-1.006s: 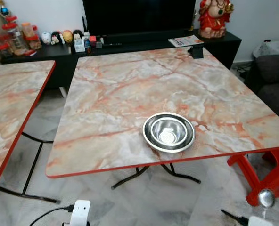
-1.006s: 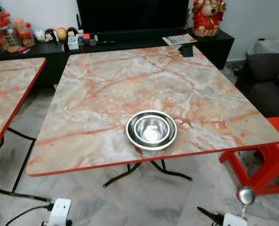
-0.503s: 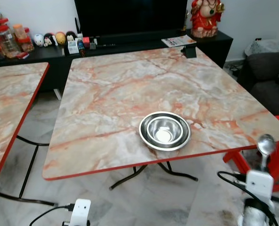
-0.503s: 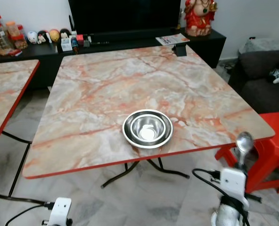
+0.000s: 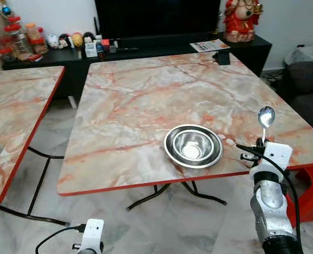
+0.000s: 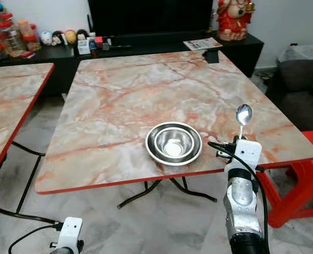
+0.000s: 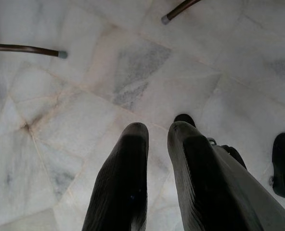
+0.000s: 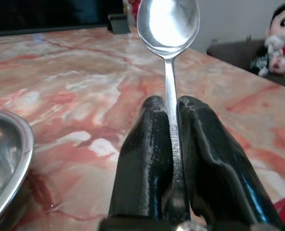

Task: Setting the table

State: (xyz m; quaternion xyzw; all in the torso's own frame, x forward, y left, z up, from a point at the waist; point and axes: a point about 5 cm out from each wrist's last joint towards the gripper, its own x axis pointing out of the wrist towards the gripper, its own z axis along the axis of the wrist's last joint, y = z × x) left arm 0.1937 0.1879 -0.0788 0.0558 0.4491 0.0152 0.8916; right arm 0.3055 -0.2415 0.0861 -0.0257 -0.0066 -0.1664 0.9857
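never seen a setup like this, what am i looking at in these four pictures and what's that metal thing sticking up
A walking humanoid robot is setting a table. The two wide pictures come from the cameras in its head, looking down at a marble-patterned table with a steel bowl near the front edge. The close-ups come from a camera on each wrist. The metal thing is a spoon, clamped upright between the black fingers of the right gripper, to the right of the bowl. The left gripper hangs idle over the floor, holding nothing.

marble-top table (image 5: 146, 100), red edge: nested steel bowls (image 5: 193, 146) near front edge; small black object (image 5: 222, 57) at far corner.
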